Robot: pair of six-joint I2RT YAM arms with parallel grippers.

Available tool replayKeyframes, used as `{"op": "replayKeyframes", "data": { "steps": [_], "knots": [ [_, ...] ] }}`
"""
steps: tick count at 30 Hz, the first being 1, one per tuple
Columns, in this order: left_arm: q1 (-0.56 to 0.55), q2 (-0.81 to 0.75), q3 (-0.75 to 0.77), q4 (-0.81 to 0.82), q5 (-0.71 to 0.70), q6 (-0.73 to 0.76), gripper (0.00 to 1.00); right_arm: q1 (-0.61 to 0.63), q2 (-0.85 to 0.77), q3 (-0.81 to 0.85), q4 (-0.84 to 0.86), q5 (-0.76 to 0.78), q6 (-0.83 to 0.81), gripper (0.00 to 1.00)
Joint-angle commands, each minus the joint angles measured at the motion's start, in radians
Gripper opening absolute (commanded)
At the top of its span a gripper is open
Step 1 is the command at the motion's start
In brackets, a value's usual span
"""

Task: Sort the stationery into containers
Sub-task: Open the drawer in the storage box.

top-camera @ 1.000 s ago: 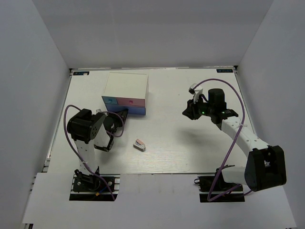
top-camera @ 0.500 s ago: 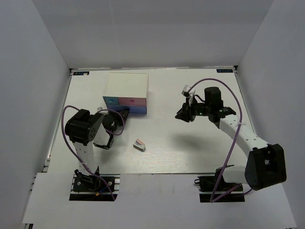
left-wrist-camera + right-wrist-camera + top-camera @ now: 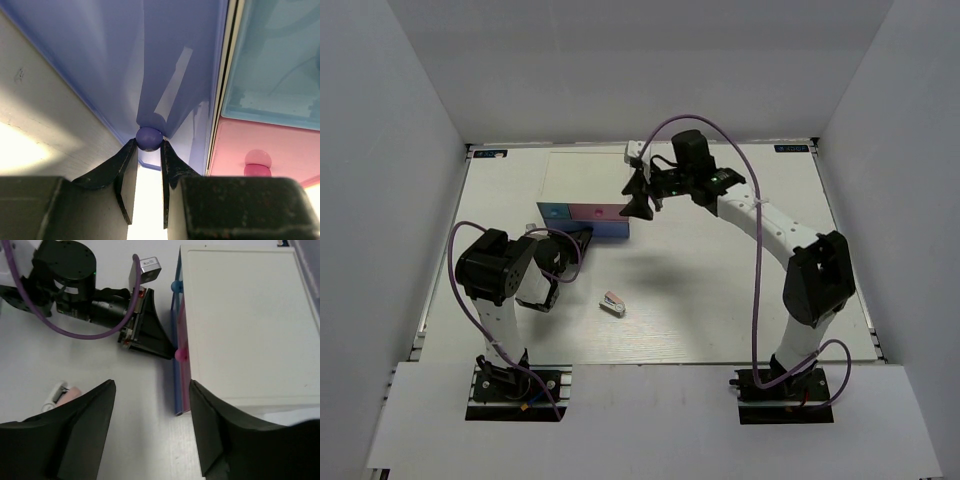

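The white-topped box (image 3: 585, 178) stands at the back left, with light blue (image 3: 552, 211), pink (image 3: 596, 212) and wider blue-lavender (image 3: 608, 232) drawer fronts. My left gripper (image 3: 582, 237) is shut on the lavender drawer's round knob (image 3: 149, 138); the left wrist view shows both fingers pinching it. My right gripper (image 3: 640, 196) hovers open and empty over the box's right front corner (image 3: 245, 320). The pink-and-white stapler-like piece (image 3: 612, 303) lies on the table in front of the box and also shows in the right wrist view (image 3: 62, 396). Highlighters and beige blocks are out of view.
The pink drawer's knob (image 3: 257, 160) sits just right of my left fingers. White walls enclose the table on three sides. The right arm's purple cable (image 3: 720, 140) arcs above the table's back middle.
My right arm has swung from the right middle of the table to the back left, over the box's right front corner. The left gripper has stayed at the lavender drawer.
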Motion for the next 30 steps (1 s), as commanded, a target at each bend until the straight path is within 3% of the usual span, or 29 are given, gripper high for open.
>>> {"op": "replayKeyframes", "data": {
  "steps": [1,4,12,23,30],
  "knots": [
    [-0.004,-0.024,0.013,-0.078,0.043,0.026,0.11,0.034,0.017,0.071,0.019,0.097,-0.074,0.68],
    [-0.004,-0.015,0.013,-0.067,0.052,0.026,0.11,0.069,0.035,0.062,0.039,0.165,-0.146,0.74],
    [-0.004,-0.006,0.022,-0.067,0.061,0.026,0.09,0.121,0.101,0.063,0.142,0.402,-0.229,0.75],
    [-0.004,0.003,0.022,-0.058,0.061,0.026,0.09,0.132,0.198,0.112,0.14,0.522,-0.309,0.75],
    [-0.004,0.003,0.011,-0.058,0.061,0.026,0.08,0.131,0.227,0.128,0.125,0.585,-0.321,0.65]
  ]
}}
